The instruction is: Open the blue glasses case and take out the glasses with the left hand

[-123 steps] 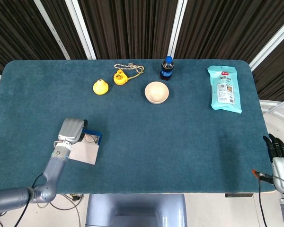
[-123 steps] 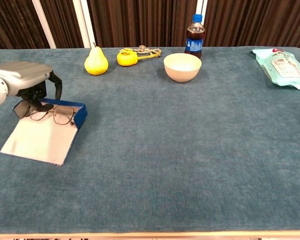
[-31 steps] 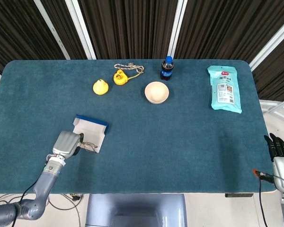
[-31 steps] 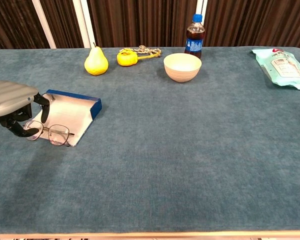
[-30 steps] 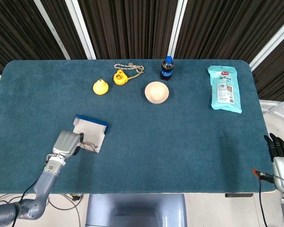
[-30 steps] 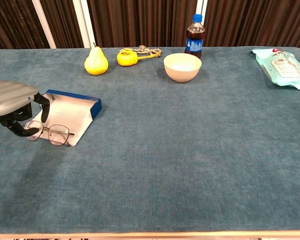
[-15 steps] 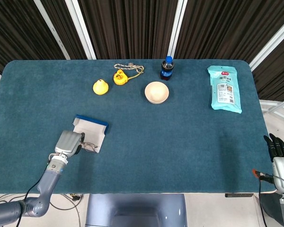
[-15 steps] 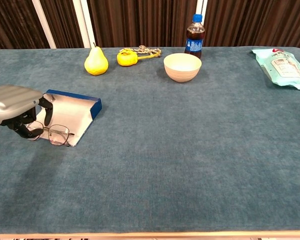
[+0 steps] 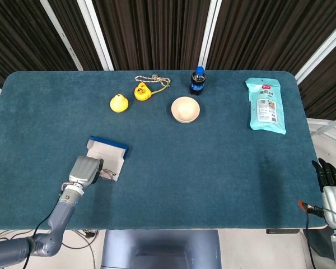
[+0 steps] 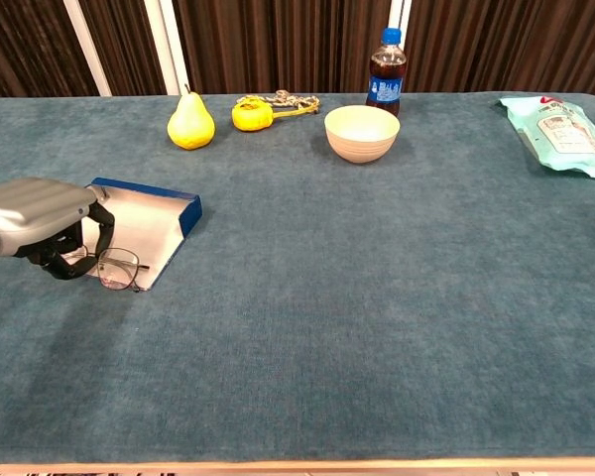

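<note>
Left hand (image 10: 45, 213) curls over glasses (image 10: 114, 268); we can't confirm grip. Light, fragile wire; take the frame.

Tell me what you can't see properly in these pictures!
- Left hand: both views show its back, so whether the fingers pinch the glasses is hidden.
- Glasses: in the chest view the hand covers one end; in the head view they are too small.
- Right hand: head view only, half cut off by the picture edge.
- Packet: print too small to read.
</note>
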Robot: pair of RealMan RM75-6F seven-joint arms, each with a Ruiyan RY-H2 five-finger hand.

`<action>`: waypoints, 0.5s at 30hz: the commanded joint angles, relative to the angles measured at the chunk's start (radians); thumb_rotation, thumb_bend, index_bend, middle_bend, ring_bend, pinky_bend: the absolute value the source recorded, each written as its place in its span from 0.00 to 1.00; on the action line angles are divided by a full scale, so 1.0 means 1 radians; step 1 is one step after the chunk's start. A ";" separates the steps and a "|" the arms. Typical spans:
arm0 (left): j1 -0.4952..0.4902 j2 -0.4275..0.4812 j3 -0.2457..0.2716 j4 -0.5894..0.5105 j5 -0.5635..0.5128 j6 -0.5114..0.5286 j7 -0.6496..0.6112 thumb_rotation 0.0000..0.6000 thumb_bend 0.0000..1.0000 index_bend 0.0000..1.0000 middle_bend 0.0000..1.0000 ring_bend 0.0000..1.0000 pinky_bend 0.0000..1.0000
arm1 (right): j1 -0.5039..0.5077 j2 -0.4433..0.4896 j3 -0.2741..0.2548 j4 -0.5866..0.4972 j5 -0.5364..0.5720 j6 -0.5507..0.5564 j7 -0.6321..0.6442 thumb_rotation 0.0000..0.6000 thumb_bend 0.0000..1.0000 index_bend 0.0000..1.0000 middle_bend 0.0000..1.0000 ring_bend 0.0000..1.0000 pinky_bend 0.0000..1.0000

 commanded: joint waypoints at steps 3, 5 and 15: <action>0.002 -0.001 -0.001 -0.002 0.000 0.007 -0.002 1.00 0.50 0.60 1.00 0.95 1.00 | -0.001 -0.001 0.000 0.000 -0.001 0.001 0.000 1.00 0.16 0.00 0.00 0.00 0.21; 0.003 0.000 -0.003 -0.012 0.004 0.011 -0.009 1.00 0.50 0.60 1.00 0.95 1.00 | -0.001 -0.001 0.000 -0.001 -0.001 0.001 0.000 1.00 0.16 0.00 0.00 0.00 0.21; -0.027 -0.032 -0.025 -0.090 0.014 0.005 0.000 1.00 0.51 0.60 1.00 0.95 1.00 | 0.000 -0.001 0.000 -0.001 0.000 0.000 0.000 1.00 0.16 0.00 0.00 0.00 0.21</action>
